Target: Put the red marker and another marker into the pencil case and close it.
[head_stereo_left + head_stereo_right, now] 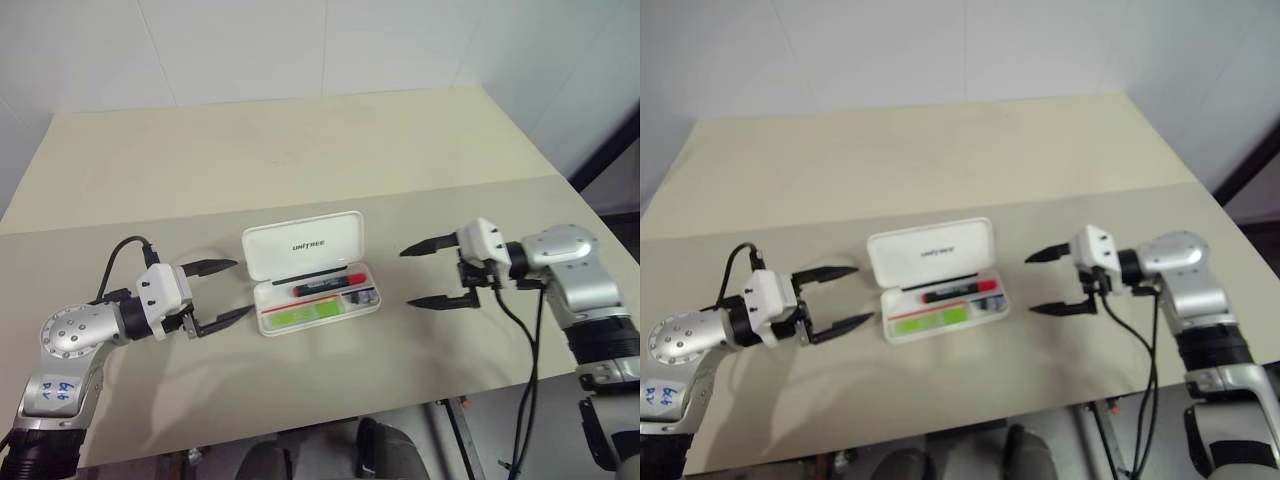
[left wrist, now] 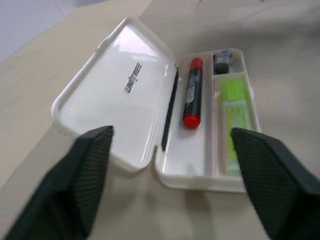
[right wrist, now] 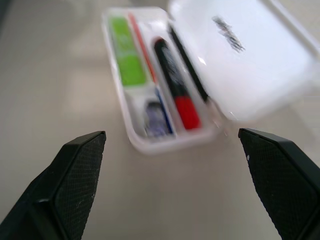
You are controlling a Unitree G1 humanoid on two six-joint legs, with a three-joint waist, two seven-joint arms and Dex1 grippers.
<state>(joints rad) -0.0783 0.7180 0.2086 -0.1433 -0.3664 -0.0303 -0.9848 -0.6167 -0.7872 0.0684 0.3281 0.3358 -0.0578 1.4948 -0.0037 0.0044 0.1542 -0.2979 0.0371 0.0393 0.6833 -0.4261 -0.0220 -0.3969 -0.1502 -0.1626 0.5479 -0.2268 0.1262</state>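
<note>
The white pencil case (image 1: 303,243) lies open in the middle of the table, its lid folded back flat. The red marker (image 1: 328,284) rests in the tray's rear slot, beside the hinge. A yellow-green highlighter (image 1: 300,316), the other marker, lies in the front slot. My left gripper (image 1: 243,288) hovers just left of the case, open and empty, pointing at it. On the case's right, a short gap away, my right gripper (image 1: 406,277) is open and empty too, aimed at the tray's end. In the left wrist view, marker (image 2: 192,92) and highlighter (image 2: 234,125) lie between my fingertips' lines.
A small dark lump (image 1: 362,297) sits in the tray's right end compartment. The beige table (image 1: 300,150) reaches back to a white wall, and its front edge runs close below the grippers. Black cables (image 1: 527,350) hang from my right arm.
</note>
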